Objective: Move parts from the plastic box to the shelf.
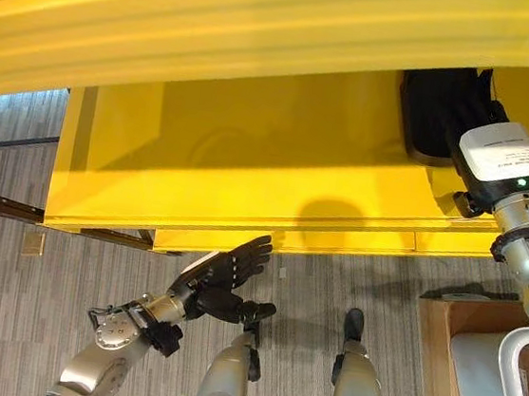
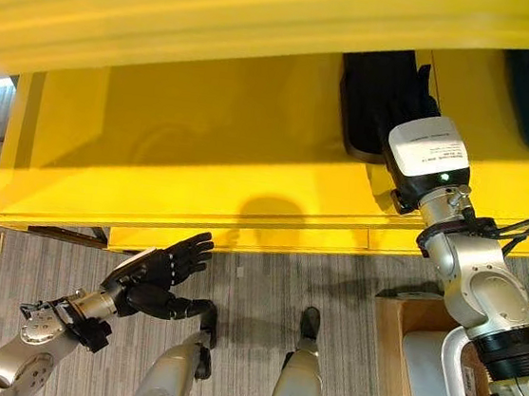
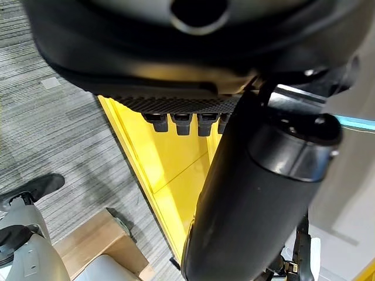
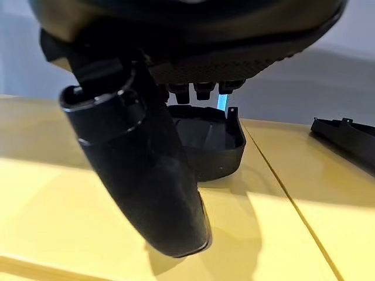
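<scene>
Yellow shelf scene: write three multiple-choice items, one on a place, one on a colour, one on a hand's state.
1. Where does the black moulded plastic part by the right hand lie?
A. on the shelf
B. on the floor
C. in the left hand

2. What colour is the shelf?
A. grey
B. yellow
C. blue

3. What state is the left hand in?
A. shut on a part
B. shut, empty
C. open

Answers:
1. A, it rests on the shelf's surface.
2. B, its surface is bright yellow.
3. C, its fingers are straight and hold nothing.
</scene>
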Motion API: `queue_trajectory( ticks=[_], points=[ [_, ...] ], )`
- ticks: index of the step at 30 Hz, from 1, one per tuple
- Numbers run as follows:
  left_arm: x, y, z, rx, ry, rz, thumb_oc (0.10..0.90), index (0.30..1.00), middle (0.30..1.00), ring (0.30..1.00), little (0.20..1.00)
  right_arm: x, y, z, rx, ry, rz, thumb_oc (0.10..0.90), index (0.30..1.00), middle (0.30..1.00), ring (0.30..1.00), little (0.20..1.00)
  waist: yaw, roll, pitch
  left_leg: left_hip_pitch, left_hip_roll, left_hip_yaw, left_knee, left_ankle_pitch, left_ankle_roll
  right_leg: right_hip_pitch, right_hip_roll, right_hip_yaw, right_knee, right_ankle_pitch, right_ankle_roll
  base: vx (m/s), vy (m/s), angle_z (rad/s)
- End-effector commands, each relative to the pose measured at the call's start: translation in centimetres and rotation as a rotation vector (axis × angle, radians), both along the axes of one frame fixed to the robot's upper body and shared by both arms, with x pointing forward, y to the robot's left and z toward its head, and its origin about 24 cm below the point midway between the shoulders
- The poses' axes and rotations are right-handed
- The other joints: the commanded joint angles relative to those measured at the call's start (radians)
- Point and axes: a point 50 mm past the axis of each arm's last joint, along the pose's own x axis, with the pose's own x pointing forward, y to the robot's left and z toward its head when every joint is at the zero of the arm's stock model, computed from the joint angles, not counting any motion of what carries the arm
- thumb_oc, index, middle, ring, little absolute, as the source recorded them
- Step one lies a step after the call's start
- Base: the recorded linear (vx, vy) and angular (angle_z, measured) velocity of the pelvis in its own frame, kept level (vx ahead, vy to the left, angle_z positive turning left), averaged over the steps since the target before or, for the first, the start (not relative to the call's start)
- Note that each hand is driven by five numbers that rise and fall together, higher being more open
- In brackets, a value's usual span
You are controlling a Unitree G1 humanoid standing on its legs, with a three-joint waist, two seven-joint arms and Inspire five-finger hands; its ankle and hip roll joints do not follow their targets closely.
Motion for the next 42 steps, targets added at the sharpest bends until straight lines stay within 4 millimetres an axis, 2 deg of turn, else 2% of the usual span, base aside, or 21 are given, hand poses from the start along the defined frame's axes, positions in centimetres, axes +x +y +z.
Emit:
queue_trajectory(
  ticks=[1, 6, 14, 26, 30, 35, 38, 39, 40, 42],
  points=[
    [-0.9, -1.4, 1.7, -0.131, -0.112, -0.03, 0.9, 1.0, 1.0, 1.0, 1.0, -1.7, 1.7, 6.2, 0.029, -0.352, 0.141, 0.9, 1.0, 1.0, 1.0, 1.0, -0.004, -0.038, -0.078, 0.023, 0.009, 0.005, 0.093, -0.155, 0.02, 0.012, 0.021, 0.012, 0.098, -0.153, -0.047, 0.0, 0.0, 0.0],
    [-1.0, -1.6, 1.8, -0.145, -0.107, -0.025, 0.9, 1.0, 1.0, 1.0, 1.0, -3.2, 2.6, 7.7, 0.103, -0.479, 0.235, 0.9, 1.0, 1.0, 1.0, 1.0, -0.015, -0.03, -0.08, 0.027, 0.005, 0.01, 0.095, -0.162, 0.022, 0.012, 0.02, 0.02, 0.098, -0.154, -0.046, 0.01, 0.02, 0.0],
    [-1.2, -1.9, 1.7, -0.166, -0.102, -0.012, 0.9, 1.0, 1.0, 1.0, 1.0, -5.7, 3.9, 8.7, 0.149, -0.554, 0.333, 0.9, 1.0, 1.0, 1.0, 1.0, -0.038, -0.019, -0.083, 0.037, 0.0, 0.023, 0.091, -0.167, 0.022, 0.008, 0.021, 0.038, 0.095, -0.151, -0.042, 0.01, 0.034, -0.05],
    [-1.6, -1.3, 1.4, -0.184, -0.111, 0.036, 0.9, 1.0, 1.0, 1.0, 1.0, -7.0, 3.7, 6.8, 0.208, -0.441, 0.346, 0.9, 1.0, 1.0, 1.0, 1.0, -0.069, -0.031, -0.092, 0.052, 0.002, 0.042, 0.08, -0.172, 0.027, 0.012, 0.023, 0.05, 0.084, -0.144, -0.038, 0.0, 0.018, -0.03],
    [-1.8, -0.8, 1.3, -0.189, -0.124, 0.076, 0.9, 1.0, 1.0, 1.0, 1.0, -7.6, 2.2, 5.6, 0.335, -0.456, 0.305, 0.9, 1.0, 1.0, 1.0, 1.0, -0.091, -0.047, -0.112, 0.071, 0.004, 0.06, 0.065, -0.175, 0.03, 0.023, 0.031, 0.057, 0.063, -0.132, -0.035, -0.02, 0.083, -0.05],
    [-2.1, -0.4, 1.6, -0.185, -0.165, 0.076, 0.9, 1.0, 1.0, 1.0, 1.0, -8.8, -0.9, 3.3, 0.489, -0.49, 0.166, 0.9, 1.0, 1.0, 1.0, 1.0, -0.121, -0.069, -0.144, 0.101, -0.005, 0.09, 0.044, -0.185, 0.042, 0.042, 0.036, 0.068, 0.015, -0.101, -0.02, -0.04, 0.148, -0.11],
    [-2.1, -0.2, 2.1, -0.176, -0.19, 0.061, 0.9, 1.0, 1.0, 1.0, 1.0, -10.0, -3.0, 2.2, 0.558, -0.524, 0.075, 0.9, 1.0, 1.0, 1.0, 1.0, -0.149, -0.082, -0.163, 0.125, -0.017, 0.11, 0.025, -0.192, 0.052, 0.052, 0.032, 0.093, -0.029, -0.065, 0.003, -0.06, 0.244, -0.19],
    [-1.9, -0.3, 2.3, -0.169, -0.206, 0.041, 0.9, 1.0, 1.0, 1.0, 1.0, -10.7, -4.1, 1.5, 0.58, -0.554, 0.022, 0.9, 1.0, 1.0, 1.0, 1.0, -0.172, -0.086, -0.174, 0.146, -0.026, 0.128, 0.004, -0.196, 0.058, 0.053, 0.02, 0.12, -0.063, -0.031, 0.029, -0.07, 0.251, -0.24],
    [-1.8, -0.3, 2.4, -0.165, -0.209, 0.037, 0.9, 1.0, 1.0, 1.0, 1.0, -10.9, -4.3, 1.4, 0.583, -0.555, 0.013, 0.9, 1.0, 1.0, 1.0, 1.0, -0.179, -0.088, -0.178, 0.149, -0.028, 0.133, -0.001, -0.198, 0.059, 0.052, 0.016, 0.129, -0.073, -0.022, 0.036, -0.09, 0.343, -0.31],
    [-1.4, -0.5, 2.7, -0.152, -0.211, 0.028, 0.9, 1.0, 1.0, 1.0, 1.0, -11.7, -5.2, 0.6, 0.591, -0.545, -0.047, 0.9, 1.0, 1.0, 1.0, 1.0, -0.211, -0.098, -0.194, 0.178, -0.04, 0.173, -0.036, -0.2, 0.067, 0.035, -0.008, 0.151, -0.136, 0.05, 0.078, -0.06, 0.325, -0.39]
  ],
)
